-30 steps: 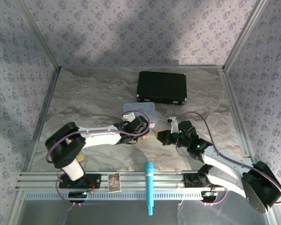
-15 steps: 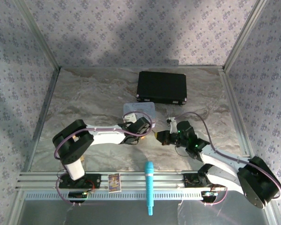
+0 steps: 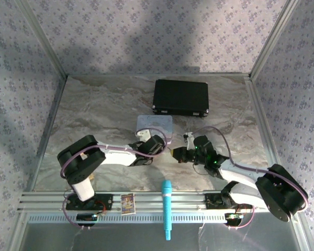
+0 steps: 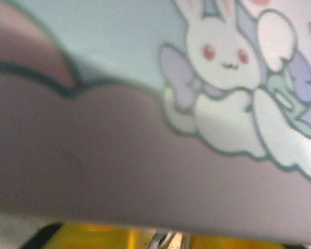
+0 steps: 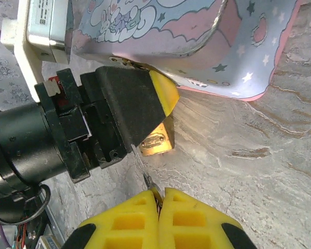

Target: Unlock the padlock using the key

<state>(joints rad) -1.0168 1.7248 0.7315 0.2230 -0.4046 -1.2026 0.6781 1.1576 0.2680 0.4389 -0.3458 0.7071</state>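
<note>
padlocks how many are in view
1: the padlock, by the pastel tin, pinched in the left hand, facing the right hand's key. Others could be hidden.

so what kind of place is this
Probably a robot test cell rather than a home: a white-and-black left arm and right arm bolted to a slotted aluminium rail, on a grey marble-patterned tabletop boxed in by floral-print wall panels.

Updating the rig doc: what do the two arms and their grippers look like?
Both the left arm and right arm have white links between black joint housings, each with a purple cable looping alongside. The right gripper has yellow fingers moulded with a grid of recesses. The left gripper has blocky black fingers with a yellow pad, beside a white labelled camera box.
</note>
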